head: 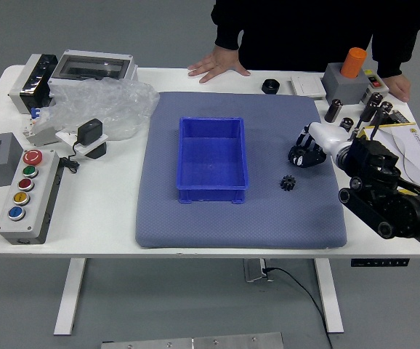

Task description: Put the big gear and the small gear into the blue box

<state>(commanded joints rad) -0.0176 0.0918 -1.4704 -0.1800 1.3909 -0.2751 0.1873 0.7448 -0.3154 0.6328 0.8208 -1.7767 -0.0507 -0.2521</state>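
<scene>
My right hand (309, 150) reaches in from the right over the right part of the mat, its black fingers curled around the dark big gear (296, 154). Much of that gear is hidden by the fingers. The black small gear (288, 182) lies on the mat just below the hand, apart from it. Left of both gears, the blue box (211, 161) sits on the mat with its open side up and nothing visible inside.
Beneath the box is a blue-grey mat (195, 225). A button panel (32, 196), plastic wrap (115, 102) and a black-and-white device (91, 138) stand left. A person at the far side rests both hands on the table, one near a black round part (270, 86).
</scene>
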